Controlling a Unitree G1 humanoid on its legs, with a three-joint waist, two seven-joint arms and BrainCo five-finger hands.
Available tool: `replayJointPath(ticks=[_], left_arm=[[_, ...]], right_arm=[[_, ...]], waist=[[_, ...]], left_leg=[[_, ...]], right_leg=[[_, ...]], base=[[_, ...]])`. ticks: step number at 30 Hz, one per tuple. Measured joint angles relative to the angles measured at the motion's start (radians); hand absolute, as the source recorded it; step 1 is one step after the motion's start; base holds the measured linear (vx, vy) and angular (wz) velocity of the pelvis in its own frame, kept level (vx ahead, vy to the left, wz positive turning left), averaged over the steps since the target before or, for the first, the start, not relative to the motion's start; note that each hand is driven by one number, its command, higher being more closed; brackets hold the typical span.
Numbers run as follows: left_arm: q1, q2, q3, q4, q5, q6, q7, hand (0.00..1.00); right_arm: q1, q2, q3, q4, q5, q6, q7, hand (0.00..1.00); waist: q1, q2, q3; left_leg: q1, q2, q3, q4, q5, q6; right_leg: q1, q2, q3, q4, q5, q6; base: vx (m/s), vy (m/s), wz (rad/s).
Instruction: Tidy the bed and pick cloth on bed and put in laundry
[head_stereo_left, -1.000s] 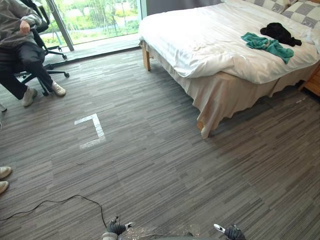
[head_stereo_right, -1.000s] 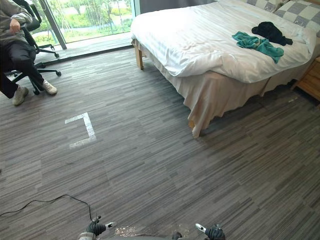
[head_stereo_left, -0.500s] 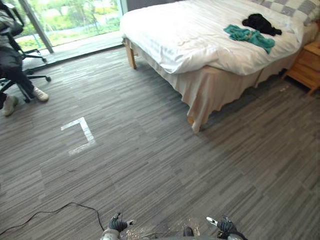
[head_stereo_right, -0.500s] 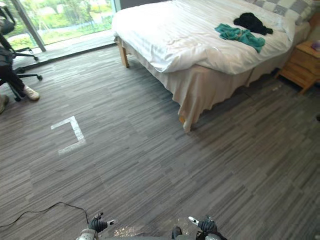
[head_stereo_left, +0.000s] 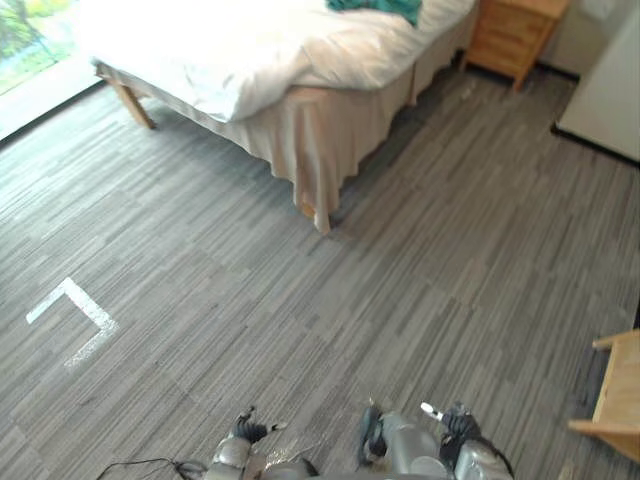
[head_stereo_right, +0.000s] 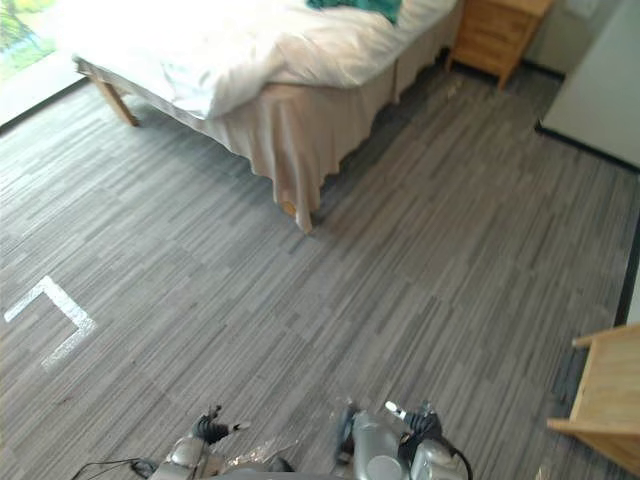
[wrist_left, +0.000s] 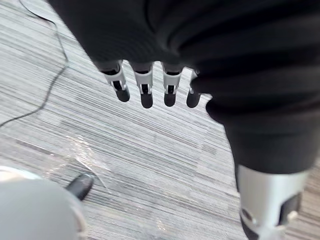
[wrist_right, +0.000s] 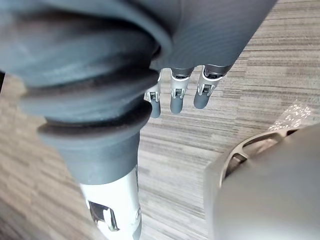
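Observation:
A bed (head_stereo_left: 250, 55) with a rumpled white duvet stands at the far left of the room, one corner draped toward me. A teal cloth (head_stereo_left: 375, 6) lies on it at the picture's top edge. My left hand (head_stereo_left: 243, 432) hangs low by my side, far from the bed; its fingers (wrist_left: 145, 92) point down straight and hold nothing. My right hand (head_stereo_left: 455, 425) hangs low on the other side, its fingers (wrist_right: 177, 95) also straight and empty above the carpet.
A wooden nightstand (head_stereo_left: 515, 35) stands right of the bed by a white wall (head_stereo_left: 610, 85). A light wooden piece of furniture (head_stereo_left: 615, 395) juts in at the right edge. A white tape corner (head_stereo_left: 70, 315) marks the grey carpet at left.
The camera has swung right and moved nearer: the bed slid up and left, the seated person and black cloth left the picture, the nightstand and wooden furniture came in. Both hands still hang.

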Motion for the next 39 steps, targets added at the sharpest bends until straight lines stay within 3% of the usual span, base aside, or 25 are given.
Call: replayJointPath(ticks=[1, 2, 3, 4, 5, 7, 8, 11, 13, 15, 16, 18, 19, 20, 21, 23, 25, 26, 27, 29, 31, 33, 35, 36, 39], left_arm=[[0.003, 0.013, 0.000, -0.004, 0.001, -0.008, -0.001, 0.00], [0.004, 0.012, 0.009, -0.014, 0.000, -0.008, -0.001, 0.00], [0.019, -0.004, 0.010, -0.032, 0.000, -0.008, 0.000, 0.00], [0.038, -0.016, 0.011, -0.050, -0.001, -0.009, 0.000, 0.00], [0.057, -0.038, 0.025, -0.059, -0.003, -0.008, 0.000, 0.00], [0.082, -0.067, 0.048, -0.066, -0.012, -0.008, 0.002, 0.00], [0.084, -0.064, 0.047, -0.090, -0.024, -0.011, 0.004, 0.00], [0.085, -0.078, 0.046, -0.132, -0.049, -0.021, 0.021, 0.00], [0.072, -0.083, 0.047, -0.136, -0.053, -0.020, 0.021, 0.00], [0.070, -0.082, 0.046, -0.139, -0.053, -0.021, 0.021, 0.00], [0.072, -0.083, 0.046, -0.139, -0.054, -0.020, 0.021, 0.00], [0.079, -0.090, 0.047, -0.134, -0.065, -0.018, 0.021, 0.00], [0.074, -0.085, 0.050, -0.127, -0.075, -0.019, 0.017, 0.00], [0.060, -0.070, 0.052, -0.132, -0.075, -0.020, 0.020, 0.00], [0.058, -0.071, 0.048, -0.131, -0.075, -0.019, 0.019, 0.00], [0.055, -0.071, 0.047, -0.127, -0.077, -0.008, 0.020, 0.00], [0.062, -0.073, 0.046, -0.099, -0.080, 0.004, 0.022, 0.00], [0.070, -0.077, 0.041, -0.084, -0.090, 0.007, 0.024, 0.00], [0.074, -0.075, 0.037, -0.075, -0.100, 0.013, 0.026, 0.00], [0.069, -0.076, 0.037, -0.075, -0.120, 0.013, 0.037, 0.00], [0.067, -0.078, 0.031, -0.075, -0.120, 0.012, 0.043, 0.00], [0.069, -0.072, 0.028, -0.077, -0.121, 0.012, 0.043, 0.00], [0.092, -0.054, 0.030, -0.076, -0.121, 0.011, 0.042, 0.00], [0.100, -0.028, 0.038, -0.070, -0.122, 0.010, 0.042, 0.00], [0.117, -0.087, 0.065, -0.048, -0.132, 0.006, 0.040, 0.00]], right_arm=[[0.018, -0.001, 0.017, 0.018, -0.008, 0.002, 0.001, 0.00], [0.015, -0.007, 0.019, 0.029, -0.009, 0.003, 0.003, 0.00], [0.011, -0.026, 0.027, 0.029, -0.031, 0.003, 0.002, 0.00], [0.001, -0.033, 0.045, 0.028, -0.050, 0.003, -0.001, 0.00], [-0.007, -0.041, 0.079, 0.029, -0.062, 0.003, -0.005, 0.00], [-0.037, -0.043, 0.142, 0.052, -0.080, 0.006, -0.007, 0.00], [-0.047, -0.042, 0.184, 0.064, -0.088, 0.006, -0.007, 0.00], [-0.087, -0.040, 0.217, 0.066, -0.121, 0.000, -0.008, 0.00], [-0.123, -0.040, 0.213, 0.063, -0.126, -0.002, -0.012, 0.00], [-0.120, -0.030, 0.211, 0.045, -0.127, -0.003, -0.027, 0.00], [-0.113, -0.030, 0.212, 0.043, -0.127, -0.005, -0.028, 0.00], [-0.084, -0.027, 0.214, 0.036, -0.126, -0.007, -0.029, 0.00], [-0.062, 0.002, 0.210, 0.044, -0.126, -0.004, -0.030, 0.00], [-0.037, 0.024, 0.212, 0.054, -0.128, 0.000, -0.036, 0.00], [-0.030, 0.028, 0.211, 0.063, -0.132, 0.004, -0.035, 0.00], [-0.001, 0.046, 0.173, 0.098, -0.166, 0.006, -0.027, 0.00], [0.007, 0.044, 0.151, 0.081, -0.164, 0.002, -0.026, 0.00], [0.010, 0.041, 0.151, 0.062, -0.164, 0.000, -0.027, 0.00], [0.018, 0.036, 0.150, 0.044, -0.164, -0.008, -0.027, 0.00], [0.013, 0.037, 0.131, 0.037, -0.163, -0.010, -0.027, 0.00], [0.009, 0.033, 0.120, 0.028, -0.164, -0.009, -0.028, 0.00], [0.007, 0.036, 0.108, 0.029, -0.161, -0.008, -0.027, 0.00], [0.006, 0.050, 0.112, 0.043, -0.152, -0.006, -0.023, 0.00], [0.007, 0.057, 0.112, 0.050, -0.140, -0.005, -0.019, 0.00], [-0.002, -0.001, 0.112, 0.048, -0.113, -0.002, -0.009, 0.00]], waist=[[0.006, -0.022, -0.010], [0.003, -0.012, -0.010], [0.012, 0.021, -0.011], [0.024, 0.030, -0.012], [0.031, 0.033, -0.009], [0.045, 0.034, -0.003], [0.063, 0.016, 0.005], [0.104, -0.005, 0.008], [0.114, 0.004, 0.011], [0.114, 0.006, 0.009], [0.114, 0.012, 0.005], [0.126, 0.036, -0.011], [0.138, 0.015, -0.024], [0.133, -0.044, -0.044], [0.136, -0.059, -0.043], [0.132, -0.073, -0.038], [0.116, -0.064, -0.037], [0.104, -0.052, -0.036], [0.102, -0.040, -0.039], [0.082, -0.026, -0.039], [0.080, -0.026, -0.043], [0.083, -0.037, -0.048], [0.090, -0.068, -0.059], [0.088, -0.085, -0.060], [0.082, 0.020, -0.081]], left_leg=[[-0.002, 0.045, -0.032, 0.058, 0.007, -0.014], [-0.044, 0.132, -0.065, 0.180, 0.016, -0.007], [-0.104, 0.215, -0.083, 0.308, 0.069, 0.069], [-0.159, 0.263, -0.074, 0.401, 0.176, 0.224], [-0.213, 0.289, -0.109, 0.511, 0.271, 0.306], [-0.286, 0.230, -0.257, 0.737, 0.143, 0.192], [-0.315, 0.145, -0.325, 0.829, 0.074, 0.165], [-0.419, -0.023, -0.269, 0.847, -0.031, 0.175], [-0.516, -0.109, -0.224, 0.705, -0.043, 0.193], [-0.584, -0.196, -0.114, 0.380, -0.004, 0.206], [-0.585, -0.206, -0.069, 0.297, 0.030, 0.230], [-0.601, -0.196, 0.046, 0.150, 0.171, 0.348], [-0.603, -0.210, 0.052, 0.162, 0.222, 0.490], [-0.588, -0.251, 0.050, 0.153, 0.169, 0.484], [-0.571, -0.264, 0.047, 0.145, 0.161, 0.492], [-0.482, -0.302, -0.049, 0.161, 0.084, 0.446], [-0.364, -0.326, -0.118, 0.146, 0.043, 0.414], [-0.294, -0.330, -0.162, 0.125, 0.033, 0.396], [-0.215, -0.331, -0.226, 0.091, 0.036, 0.386], [-0.178, -0.319, -0.328, 0.077, 0.037, 0.385], [-0.161, -0.301, -0.411, 0.074, 0.042, 0.339], [-0.144, -0.268, -0.519, 0.065, -0.001, 0.260], [-0.143, -0.265, -0.565, 0.070, -0.022, 0.208], [-0.124, -0.262, -0.600, 0.073, -0.048, 0.163], [-0.128, -0.131, -0.577, 0.072, -0.016, 0.102]], right_leg=[[-0.008, 0.008, 0.010, 0.046, 0.063, -0.012], [-0.005, 0.044, -0.005, 0.106, 0.066, -0.054], [0.001, 0.081, -0.029, 0.126, 0.020, -0.082], [0.016, 0.111, -0.037, 0.125, -0.007, -0.119], [0.062, 0.152, -0.032, 0.090, -0.034, -0.150], [0.197, 0.226, -0.001, -0.021, -0.028, -0.172], [0.299, 0.254, 0.034, -0.092, -0.025, -0.177], [0.474, 0.284, 0.109, -0.209, -0.025, -0.175], [0.533, 0.297, 0.139, -0.250, -0.030, -0.166], [0.634, 0.310, 0.144, -0.310, -0.047, -0.139], [0.659, 0.325, 0.148, -0.326, -0.049, -0.137], [0.724, 0.380, 0.166, -0.329, -0.094, -0.114], [0.746, 0.383, 0.180, -0.278, -0.160, -0.114], [0.699, 0.339, 0.158, -0.160, -0.174, -0.111], [0.669, 0.324, 0.147, -0.073, -0.170, -0.105], [0.526, 0.282, 0.151, 0.380, -0.077, 0.044], [0.430, 0.233, 0.152, 0.652, -0.101, 0.039], [0.390, 0.192, 0.118, 0.699, -0.128, 0.000], [0.328, 0.150, 0.088, 0.666, -0.175, -0.063], [0.260, 0.142, 0.122, 0.516, -0.215, -0.076], [0.220, 0.147, 0.228, 0.270, -0.206, -0.048], [0.197, 0.141, 0.445, -0.027, -0.105, -0.001], [0.193, 0.119, 0.531, -0.131, -0.004, 0.026], [0.192, 0.106, 0.525, -0.095, 0.100, 0.067], [0.225, 0.189, 0.394, -0.053, 0.033, -0.018]], base=[[0.51, -0.600, 0.69], [0.53, -0.620, 0.43], [0.54, -0.614, -0.04], [0.58, -0.588, -0.33], [0.76, -0.720, -0.45], [0.65, -0.578, -0.59], [0.74, -0.520, -0.80], [0.60, -0.341, -0.72], [0.70, -0.252, -0.65], [0.58, -0.119, -0.48], [0.60, -0.060, -0.57], [0.58, 0.013, -0.61], [0.69, 0.026, -0.11], [0.68, 0.025, 0.14], [0.68, 0.051, 0.67], [0.78, 0.109, 0.88], [0.75, 0.046, 1.11], [0.90, -0.002, 1.53], [0.49, -0.020, 1.41], [0.46, -0.155, 1.70], [0.52, -0.282, 1.94], [0.57, -0.461, 1.87], [0.40, -0.445, 1.37], [0.45, -0.611, 1.30], [0.31, -0.421, 0.82]])
